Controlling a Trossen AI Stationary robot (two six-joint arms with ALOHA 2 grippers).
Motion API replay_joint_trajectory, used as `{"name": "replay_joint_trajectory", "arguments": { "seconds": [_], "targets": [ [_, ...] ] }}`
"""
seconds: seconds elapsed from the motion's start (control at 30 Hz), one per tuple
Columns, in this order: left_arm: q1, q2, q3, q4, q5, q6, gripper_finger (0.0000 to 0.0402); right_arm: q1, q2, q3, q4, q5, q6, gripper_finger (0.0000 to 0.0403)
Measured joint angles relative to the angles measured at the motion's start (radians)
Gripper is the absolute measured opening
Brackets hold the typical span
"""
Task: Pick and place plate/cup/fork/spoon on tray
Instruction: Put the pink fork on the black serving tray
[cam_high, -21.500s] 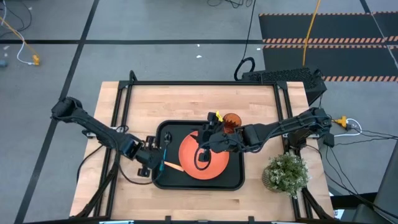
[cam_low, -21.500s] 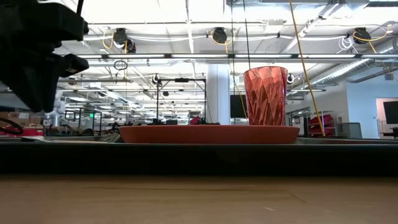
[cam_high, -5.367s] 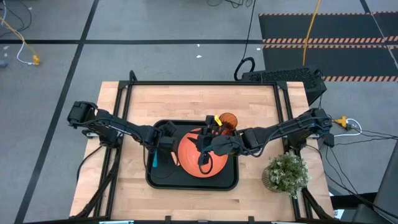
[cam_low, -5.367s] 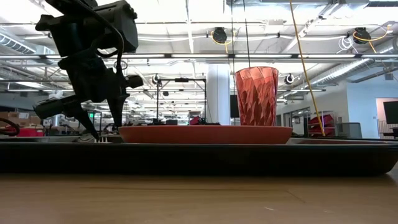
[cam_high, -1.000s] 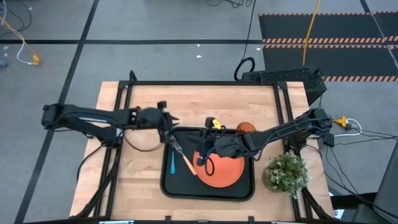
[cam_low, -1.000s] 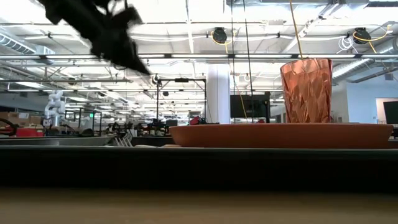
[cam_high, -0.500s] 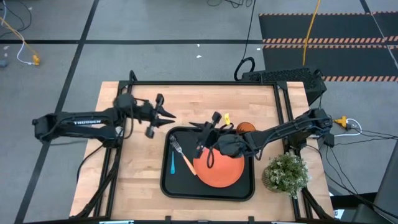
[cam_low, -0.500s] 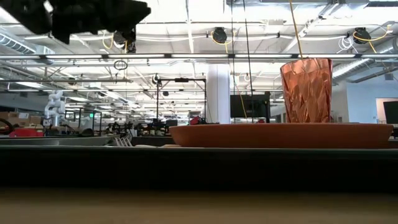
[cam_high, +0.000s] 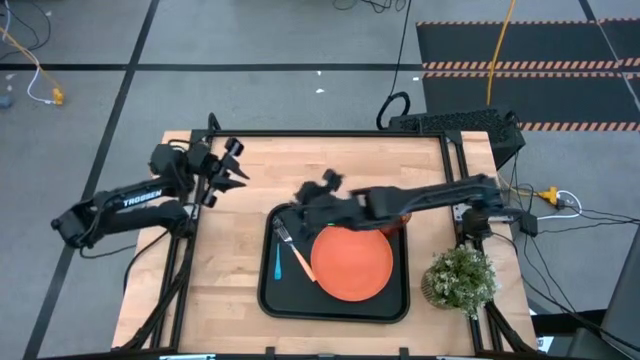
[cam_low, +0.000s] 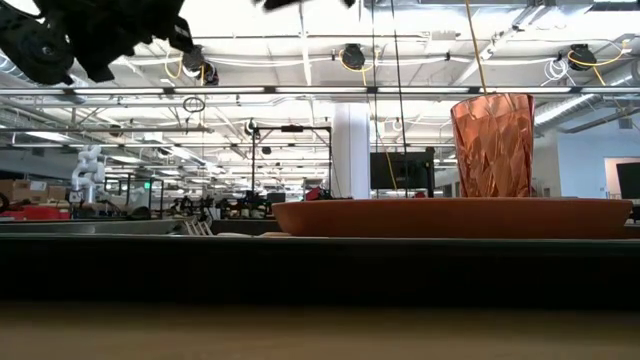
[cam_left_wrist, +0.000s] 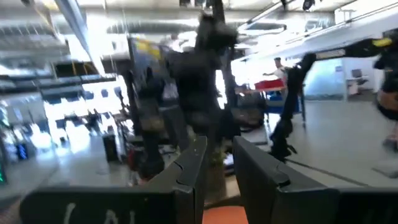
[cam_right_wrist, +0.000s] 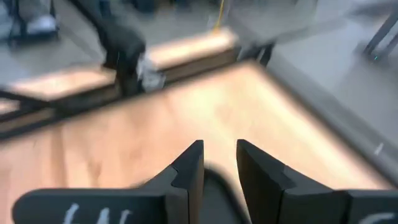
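Tableware, viewed from above: black tray (cam_high: 335, 305) is set on the wooden table (cam_high: 330, 160), near its middle from left to right. Orange plate (cam_high: 352, 264) is laid in the tray's right part. Spoon (cam_high: 274, 268) with blue handle and fork (cam_high: 296, 256) with tan handle are laid side by side in the tray's left part, the fork's handle reaching the plate's edge. Cup is hidden here under the right arm. Left gripper (cam_high: 232, 167) is held over the table's far left corner, nothing grasped. Right gripper (cam_high: 318, 190) is held above the tray's far edge, nothing grasped. Potted plant (cam_high: 459, 277) is placed at the table's right edge.

Low view: plate (cam_low: 452, 217) is seen resting in the tray (cam_low: 320, 268); cup (cam_low: 492, 144) is seen upright behind the plate's right part. Dark arm parts are seen along the top.

Left wrist view: fingers (cam_left_wrist: 193, 168) are parted by a narrow gap, empty.

Right wrist view: fingers (cam_right_wrist: 190, 168) are parted by a narrow gap, empty, above the table (cam_right_wrist: 205, 112).
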Motion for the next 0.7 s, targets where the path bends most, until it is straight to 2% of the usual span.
{"name": "replay_joint_trajectory", "arguments": {
  "seconds": [0.17, 0.27, 0.33, 0.53, 0.7],
  "targets": [
    [0.058, -0.057, 0.000, 0.195, -0.010, -0.119, 0.0081, -0.016, 0.195, 0.196, -0.276, -0.165, 0.164, 0.0089],
    [0.089, -0.097, 0.000, 0.306, -0.043, -0.212, 0.0081, -0.019, 0.284, 0.241, -0.442, -0.247, 0.283, 0.0089],
    [0.105, -0.121, 0.000, 0.327, -0.052, -0.244, 0.0081, -0.018, 0.319, 0.241, -0.481, -0.284, 0.327, 0.0089],
    [0.140, -0.159, 0.000, 0.326, -0.092, -0.253, 0.0081, -0.017, 0.350, 0.242, -0.344, -0.361, 0.342, 0.0089],
    [0.141, -0.158, 0.000, 0.326, -0.094, -0.255, 0.0081, -0.020, 0.329, 0.243, -0.198, -0.368, 0.307, 0.0089]
  ]
}}
